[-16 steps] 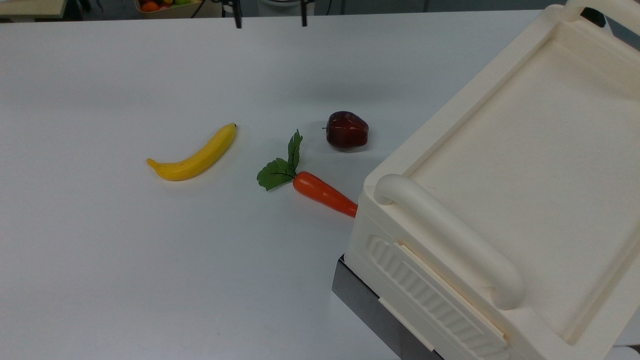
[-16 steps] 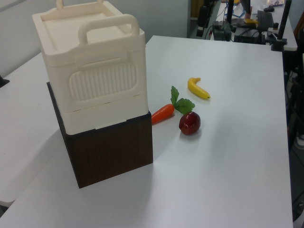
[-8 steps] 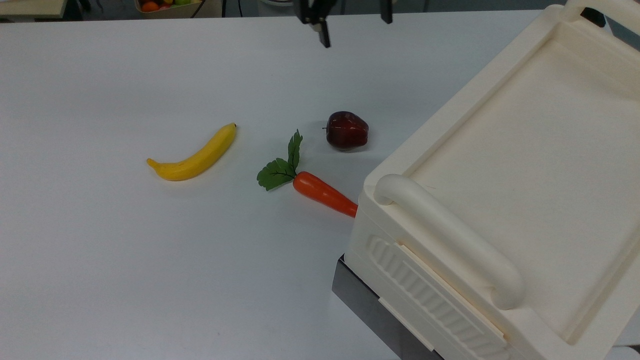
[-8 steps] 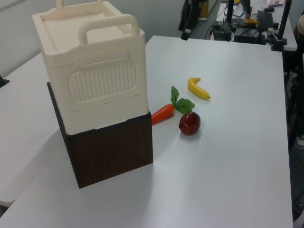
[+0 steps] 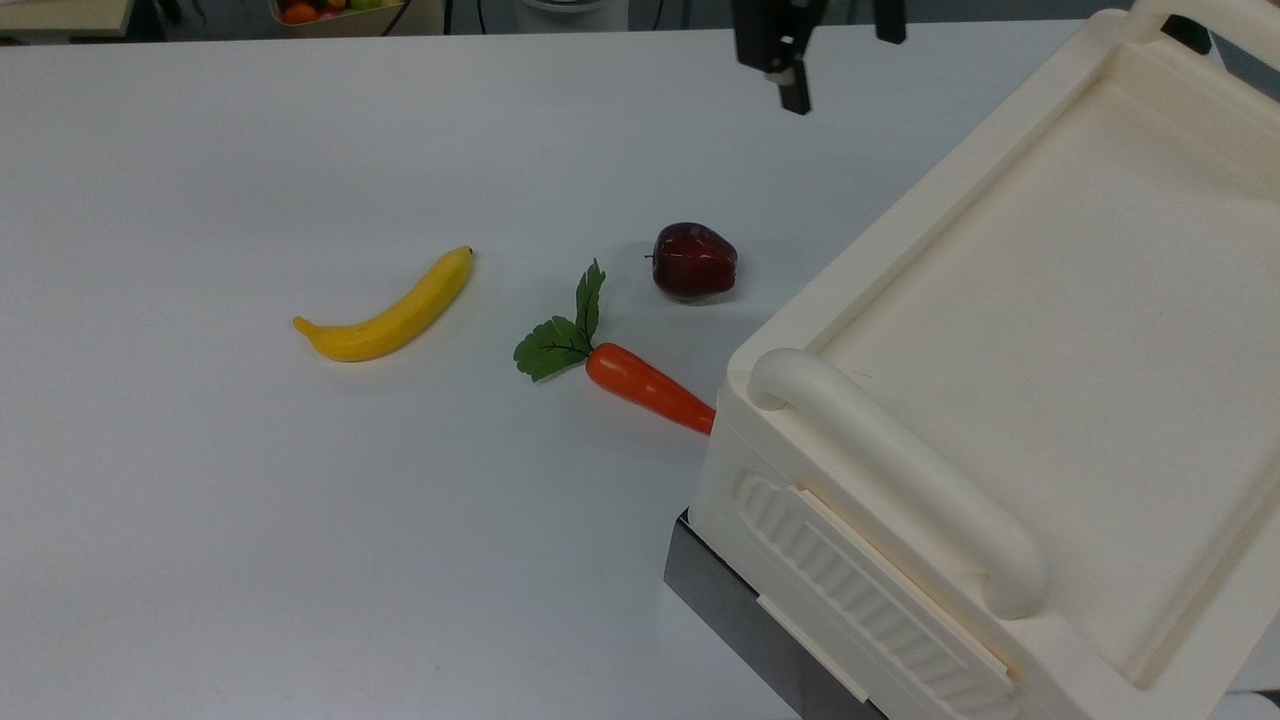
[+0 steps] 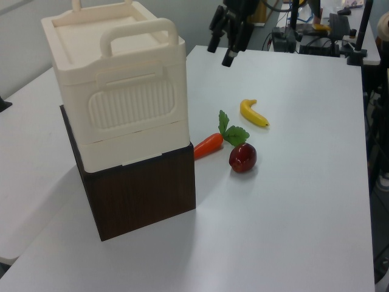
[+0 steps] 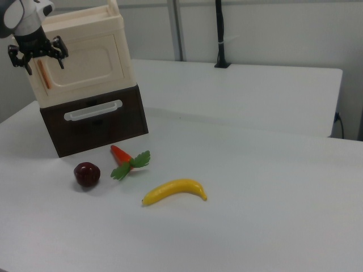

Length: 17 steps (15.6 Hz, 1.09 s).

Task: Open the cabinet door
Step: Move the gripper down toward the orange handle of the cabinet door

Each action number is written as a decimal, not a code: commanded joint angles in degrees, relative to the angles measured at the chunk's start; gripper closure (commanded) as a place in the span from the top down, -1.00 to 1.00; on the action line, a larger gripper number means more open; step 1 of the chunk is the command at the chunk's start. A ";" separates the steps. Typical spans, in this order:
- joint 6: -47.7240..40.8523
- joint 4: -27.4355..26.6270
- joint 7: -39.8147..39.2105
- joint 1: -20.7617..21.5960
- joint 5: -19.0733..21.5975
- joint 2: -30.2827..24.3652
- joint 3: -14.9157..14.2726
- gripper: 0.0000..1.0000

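The cream cabinet (image 5: 1050, 330) (image 6: 121, 79) sits on a dark brown base (image 7: 93, 119) at the right view's left. Its door (image 7: 88, 63), a flat cream panel with a rounded inset, lies flush and closed. A slim copper handle (image 7: 47, 75) runs along the door's left edge in the right view. My gripper (image 7: 43, 63) (image 5: 840, 55) (image 6: 221, 53) hangs open in the air in front of that handle edge, with nothing between its fingers. In the top view it hovers above the table just off the cabinet's far corner.
On the white table (image 5: 250, 520) lie a dark red apple (image 5: 694, 261), a carrot with green leaves (image 5: 640, 385) touching the cabinet's foot, and a banana (image 5: 390, 312). A pale drawer handle (image 7: 93, 110) crosses the brown base. Other equipment stands beyond the table's far edge.
My gripper has travelled to the top view's right and slightly lower, closing on the cabinet. The door, fruit and carrot have not moved.
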 commanded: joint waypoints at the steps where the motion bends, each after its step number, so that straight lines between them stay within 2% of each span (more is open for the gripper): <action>1: 6.65 0.45 -4.01 2.18 3.79 1.76 -0.60 1.00; 6: 10.60 0.71 -5.34 2.62 3.53 4.14 1.24 0.99; 8: 12.19 0.71 -5.25 3.14 3.09 4.84 1.42 0.80; 9: 12.72 0.71 -5.25 3.23 3.00 5.02 1.42 0.78; 11: 12.99 0.88 -4.99 3.32 3.00 5.81 1.51 0.55; 12: 12.99 0.97 -4.72 3.76 3.00 6.16 1.51 0.21; 13: 12.99 0.89 -4.29 3.94 3.09 6.16 1.51 0.18; 16: 13.07 0.97 -3.93 4.03 2.91 6.95 1.51 -0.09; 17: 13.07 0.97 -4.02 4.03 2.91 6.95 1.51 -0.25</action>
